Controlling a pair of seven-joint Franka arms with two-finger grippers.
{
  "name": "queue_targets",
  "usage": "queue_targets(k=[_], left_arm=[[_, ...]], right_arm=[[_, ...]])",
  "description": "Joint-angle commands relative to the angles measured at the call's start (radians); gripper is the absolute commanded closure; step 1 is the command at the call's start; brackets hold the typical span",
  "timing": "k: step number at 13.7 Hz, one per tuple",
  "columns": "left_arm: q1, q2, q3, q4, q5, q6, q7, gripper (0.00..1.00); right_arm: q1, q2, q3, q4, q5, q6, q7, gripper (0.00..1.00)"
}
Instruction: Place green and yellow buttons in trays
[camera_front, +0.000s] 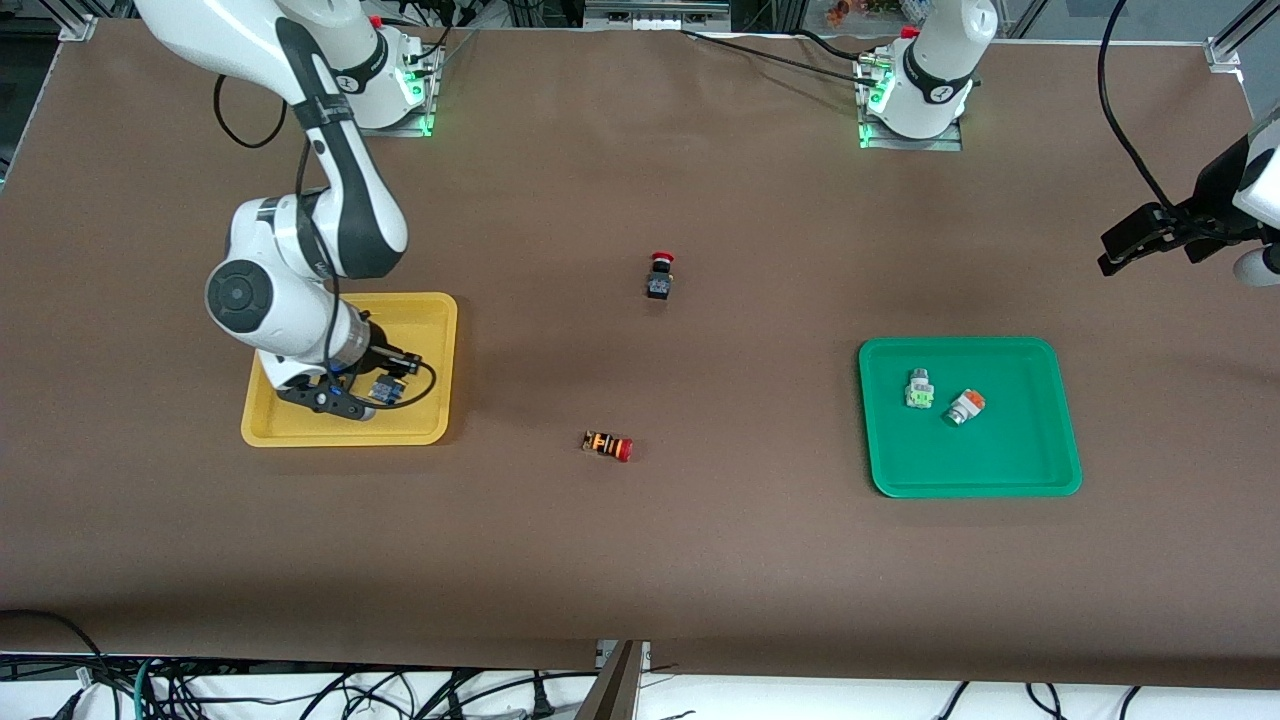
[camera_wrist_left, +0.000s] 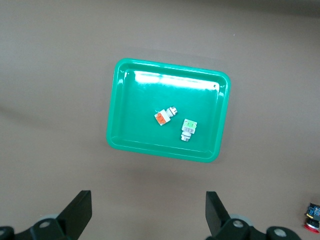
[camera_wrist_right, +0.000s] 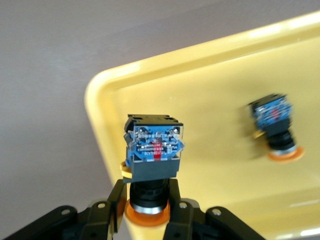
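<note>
My right gripper (camera_wrist_right: 148, 200) is shut on a black-bodied switch with a yellow-orange cap (camera_wrist_right: 152, 150) and holds it low over the yellow tray (camera_wrist_right: 210, 85), near a corner; it also shows in the front view (camera_front: 372, 392). A second such switch (camera_wrist_right: 276, 131) lies in that tray; the arm hides it in the front view. The green tray (camera_front: 1040, 450) holds the green-faced switch (camera_front: 919, 390) and the orange-ended switch (camera_front: 965, 407). My left gripper (camera_wrist_left: 148, 215) is open and empty, high over the table beside the green tray (camera_wrist_left: 125, 100), toward the left arm's end (camera_front: 1110, 262).
A black switch with a red cap (camera_front: 660, 275) stands mid-table. An orange-striped switch with a red cap (camera_front: 607, 445) lies nearer the front camera. The yellow tray (camera_front: 430, 320) lies toward the right arm's end. Brown mat covers the table.
</note>
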Motion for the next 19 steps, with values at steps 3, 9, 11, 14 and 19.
queue_targets(k=[3,9,11,14,19], left_arm=[[-0.002,-0.01,-0.002,0.011,-0.01,-0.022,-0.009,0.0],[-0.003,-0.01,-0.002,0.011,-0.01,-0.032,-0.009,0.0],[-0.003,-0.01,-0.005,0.013,-0.01,-0.032,-0.009,0.0],[-0.003,-0.01,-0.005,0.013,-0.01,-0.032,-0.009,0.0],[-0.003,-0.01,-0.007,0.013,-0.01,-0.032,-0.009,0.0]], right_arm=[[0.01,-0.081,-0.026,-0.317,-0.005,0.333,-0.169,0.81],[0.01,-0.263,-0.058,-0.331,-0.007,0.177,-0.173,0.01],[0.01,-0.318,-0.104,-0.256,-0.01,0.038,-0.184,0.01],[0.004,-0.312,-0.182,0.024,-0.03,-0.324,-0.248,0.01],[0.003,-0.309,-0.204,0.324,-0.085,-0.631,-0.256,0.01]])
